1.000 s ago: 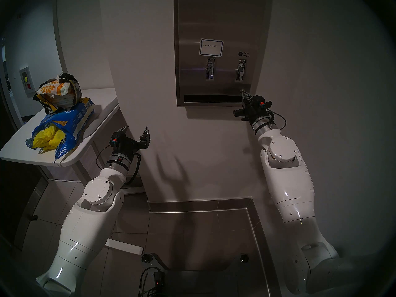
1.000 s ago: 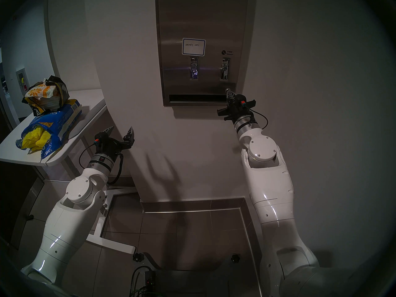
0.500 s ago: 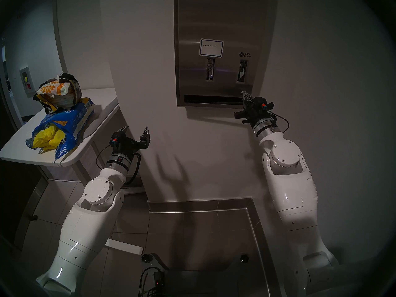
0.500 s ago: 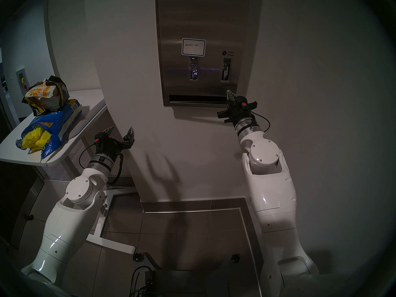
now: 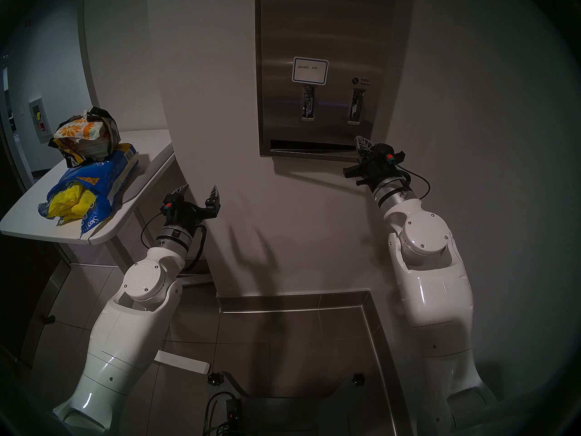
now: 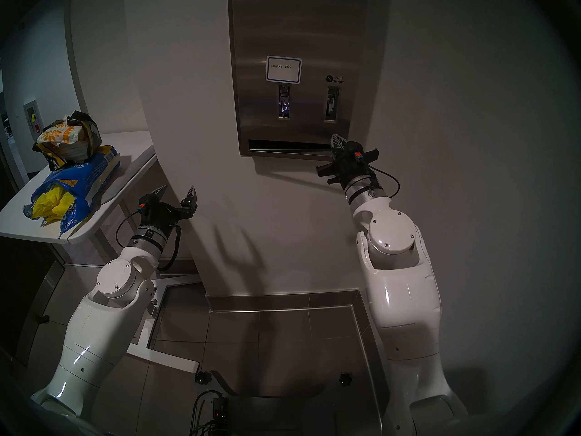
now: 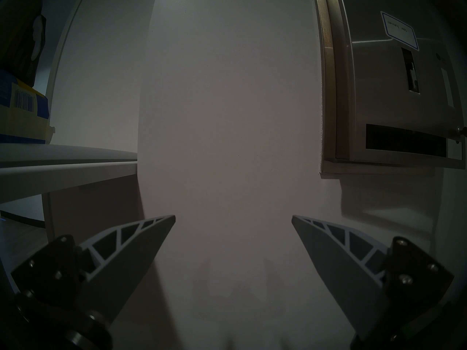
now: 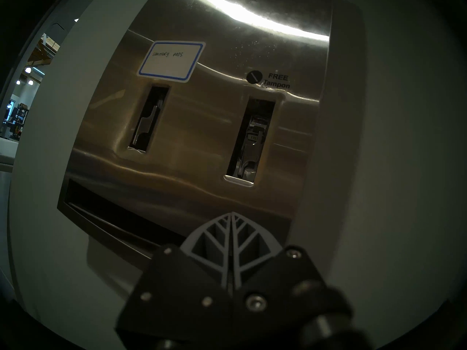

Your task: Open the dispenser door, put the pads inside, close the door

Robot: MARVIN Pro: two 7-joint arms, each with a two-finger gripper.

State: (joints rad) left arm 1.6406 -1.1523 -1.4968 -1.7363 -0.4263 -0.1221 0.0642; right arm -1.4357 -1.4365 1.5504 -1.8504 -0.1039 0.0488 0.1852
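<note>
The dispenser door [image 5: 317, 32] is a brushed-steel panel with a blue-bordered label [image 5: 310, 70] and two lever slots. Its right side stands slightly out from the dispenser [image 5: 258, 80]. My right gripper [image 5: 358, 139] is shut at the door's lower right corner, on the small lock knob, which its fingers hide. The right wrist view shows the closed fingertips [image 8: 231, 215] against the steel. The pads lie on the table at the left: a flowered packet [image 5: 83, 130] and yellow ones [image 5: 67, 202]. My left gripper [image 5: 200, 188] hangs open and empty beside the table, facing bare wall [image 7: 227, 114].
A white table [image 5: 147, 149] at the left carries a torn blue plastic bag [image 5: 103, 174] and a dark torn bag on top. The wall forms a corner at the right, with a steel baseboard [image 5: 292, 301] along the tiled floor. Cables lie at my base [image 5: 220, 416].
My right arm has drawn back to the right with the gripper still shut. The door's right edge has swung out with it. The left arm has not moved.
</note>
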